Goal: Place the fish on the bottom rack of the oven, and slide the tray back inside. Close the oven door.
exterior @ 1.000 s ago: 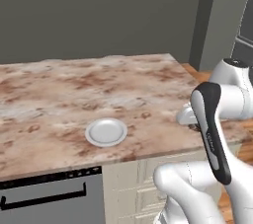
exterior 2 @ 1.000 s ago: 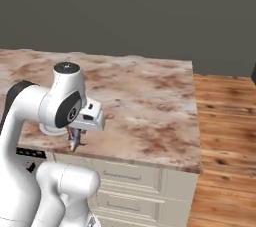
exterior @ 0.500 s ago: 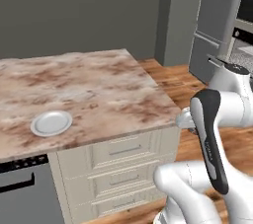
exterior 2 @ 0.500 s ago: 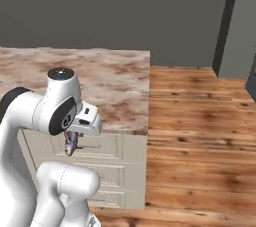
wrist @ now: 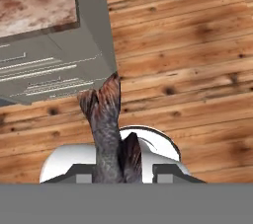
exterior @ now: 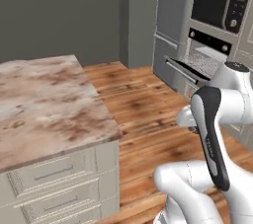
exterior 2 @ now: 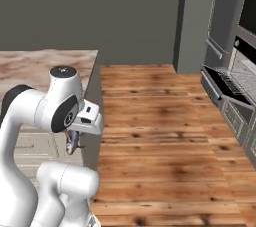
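Floor knotty wood planks; counter mottled stone; fish scaly.

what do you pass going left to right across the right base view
brown marbled stone countertop → white robot arm holding the small dark grey-brown fish → bare wooden plank floor → open black oven door with the silvery wire rack pulled out

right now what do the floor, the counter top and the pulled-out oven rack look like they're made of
Floor: wood planks with a warm brown finish, showing grain lines and dark knots. Counter top: likely polished stone such as marble or granite, with mottled pink-brown veining. Bottom rack: apparently bare metal wire, a silvery grid of thin bars.
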You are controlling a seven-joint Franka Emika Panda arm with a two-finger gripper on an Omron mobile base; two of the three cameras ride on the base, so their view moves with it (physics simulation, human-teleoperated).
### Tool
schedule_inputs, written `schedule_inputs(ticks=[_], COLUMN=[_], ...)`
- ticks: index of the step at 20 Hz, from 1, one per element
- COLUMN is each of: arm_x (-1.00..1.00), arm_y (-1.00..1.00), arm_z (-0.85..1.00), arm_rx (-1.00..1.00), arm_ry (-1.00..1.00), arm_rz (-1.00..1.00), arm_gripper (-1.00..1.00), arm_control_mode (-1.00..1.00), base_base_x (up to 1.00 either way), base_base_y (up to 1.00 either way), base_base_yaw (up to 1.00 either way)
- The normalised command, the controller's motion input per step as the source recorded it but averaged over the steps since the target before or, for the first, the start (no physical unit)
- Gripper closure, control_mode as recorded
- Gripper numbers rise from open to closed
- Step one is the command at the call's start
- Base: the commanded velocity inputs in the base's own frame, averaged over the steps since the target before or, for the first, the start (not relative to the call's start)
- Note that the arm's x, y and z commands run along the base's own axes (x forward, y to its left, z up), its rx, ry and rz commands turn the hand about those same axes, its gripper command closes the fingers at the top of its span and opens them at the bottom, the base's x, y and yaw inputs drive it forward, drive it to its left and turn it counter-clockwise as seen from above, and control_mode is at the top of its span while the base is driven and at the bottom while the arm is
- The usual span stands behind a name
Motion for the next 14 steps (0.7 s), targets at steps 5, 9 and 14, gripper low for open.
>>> schedule_inputs(ticks=[5, 9, 14], arm_x=[0.0, 0.0, 0.0], arm_y=[0.0, 0.0, 0.0], arm_z=[0.0, 0.0, 0.0], arm_rx=[0.0, 0.0, 0.0], arm_ry=[0.0, 0.0, 0.0], arm_rz=[0.0, 0.0, 0.0], arm_gripper=[1.0, 1.0, 1.0], arm_control_mode=[1.0, 1.0, 1.0], base_base_x=[0.11, 0.14, 0.62], base_base_y=[-1.0, -1.0, -0.93], base_base_yaw=[-0.21, -0.21, -0.21])
